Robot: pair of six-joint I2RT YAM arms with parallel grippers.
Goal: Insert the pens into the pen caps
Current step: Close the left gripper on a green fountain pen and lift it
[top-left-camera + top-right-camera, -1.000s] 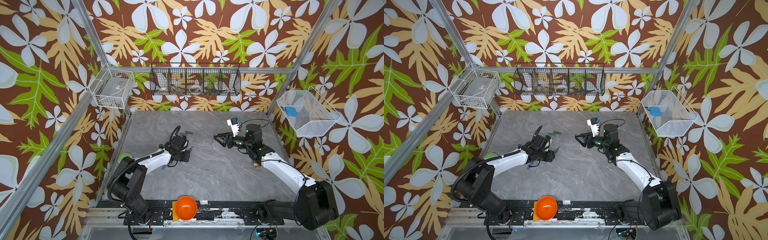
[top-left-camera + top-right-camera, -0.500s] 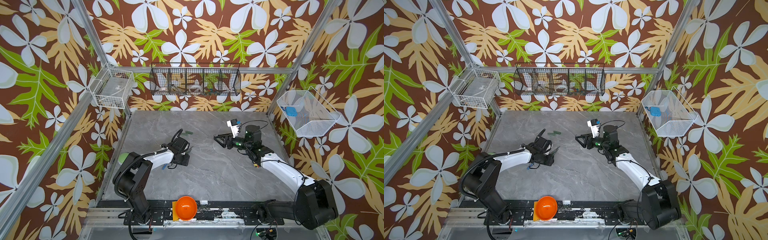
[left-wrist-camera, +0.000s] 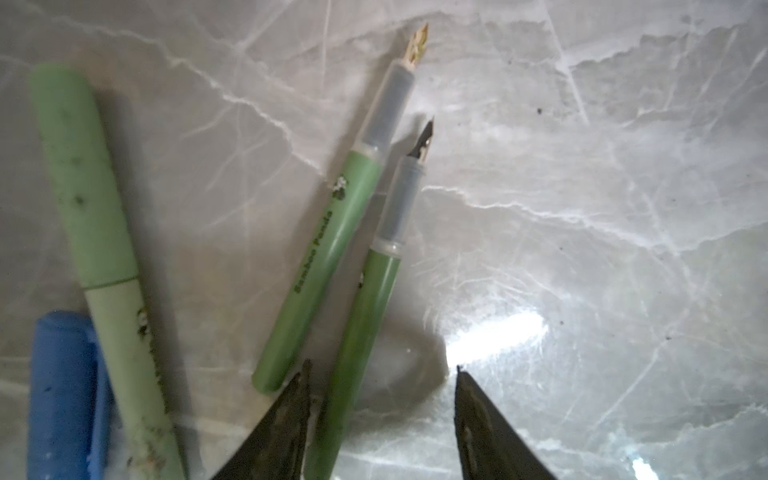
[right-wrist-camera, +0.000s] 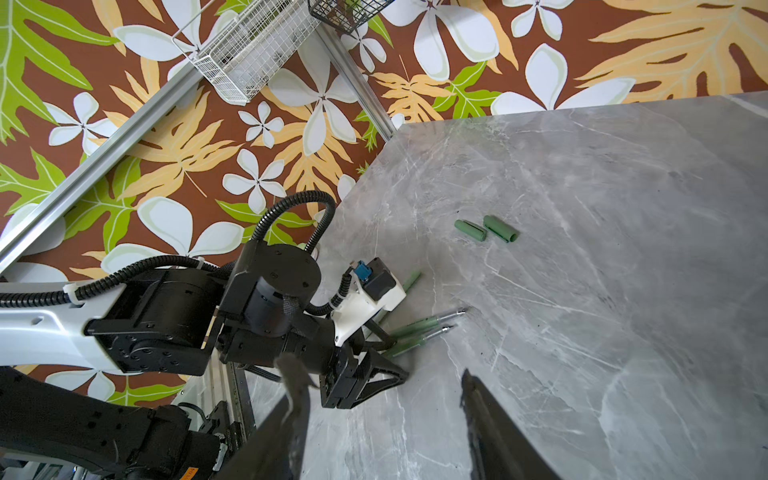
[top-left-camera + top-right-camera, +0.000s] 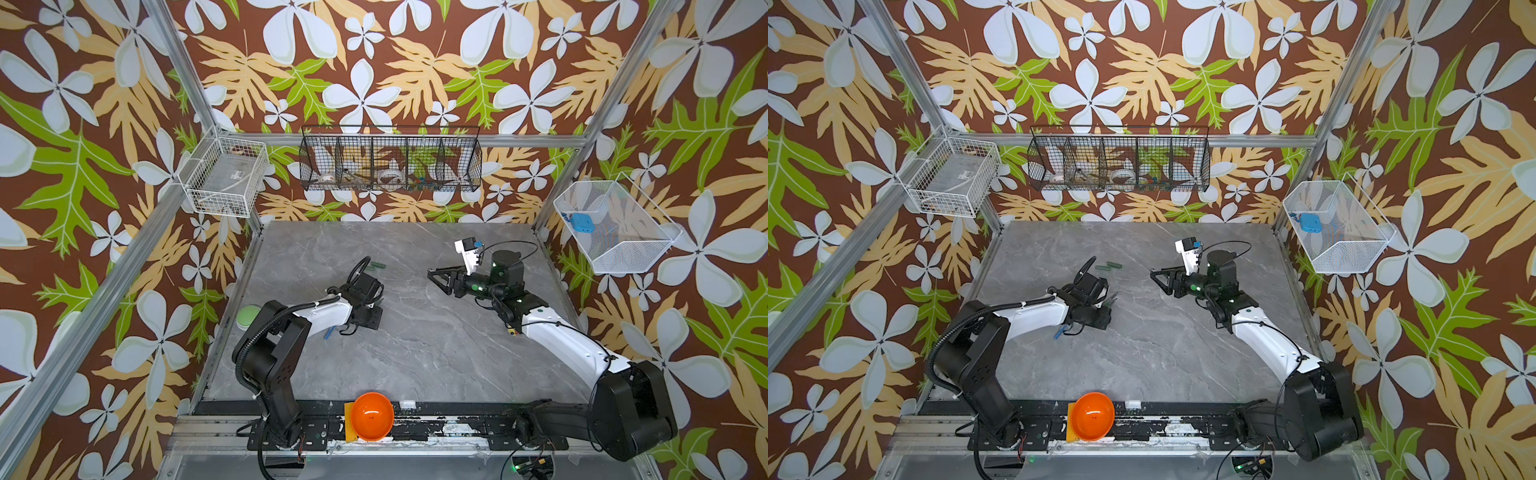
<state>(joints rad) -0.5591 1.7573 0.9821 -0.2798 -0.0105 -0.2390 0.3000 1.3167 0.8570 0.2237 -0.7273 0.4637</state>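
Two dark green pens [image 4: 428, 322], both uncapped, flat on grey marble tabletop [image 5: 415, 353], side by side, nibs pointing away from L gripper [image 3: 382, 368].

Changed over last sec: L arm folded lower, gripper brought down to table level among the pens. Now straddling rear end of nearer pen [image 3: 365, 311]. Jaws apart, not clamped. One fingertip [image 3: 291, 407] just beside the barrel, contact or not cannot tell. Other fingertip [image 3: 482, 415] well clear over bare table. Nothing lifted.

Second uncapped pen [image 3: 328, 232] just outside that same finger. Pale green pen [image 3: 104, 249] beside it, looks to have its cap on. Blue pen [image 3: 58, 395] blurred at edge of L wrist view, capped or not cannot tell.

R gripper [image 4: 384, 386]: no visible shift vs a sec ago. Hanging above table, jaws wide, empty.

Dark green caps [image 4: 469, 230], a pair, loose on table nearly end to end, farther back, apart from the pens.

Meaning for task: approach looks done, pick of a dark green pen prob. next. Needs a square close on the barrel w/o nudging its neighbour. Cap pickup likely for R side after. At least 2 insertions left, by the look.
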